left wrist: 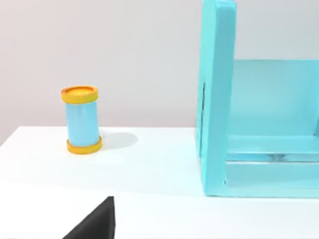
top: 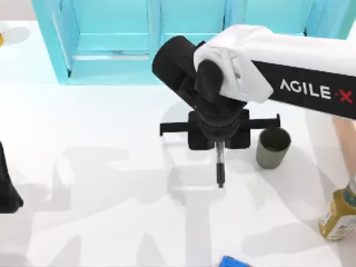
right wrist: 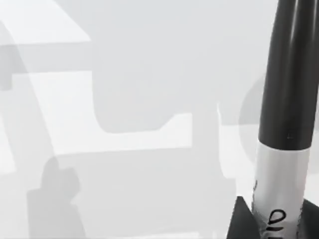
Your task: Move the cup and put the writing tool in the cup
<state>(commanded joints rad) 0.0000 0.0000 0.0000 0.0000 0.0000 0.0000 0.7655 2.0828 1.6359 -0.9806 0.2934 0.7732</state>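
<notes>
While its upper end hides under the right gripper [top: 220, 146], clamped around it, the marker [top: 220, 167] hangs just left of the cup [top: 273, 147]; the left arm sits parked at the table's left edge.

My right arm reaches in from the right, wrist bent down, right end effector [top: 220, 146] clamped; left arm parked far to its left.

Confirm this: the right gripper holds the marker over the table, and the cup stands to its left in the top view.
Wrong side. In the top view the cup stands right of the marker, which the right gripper holds over the table.
</notes>
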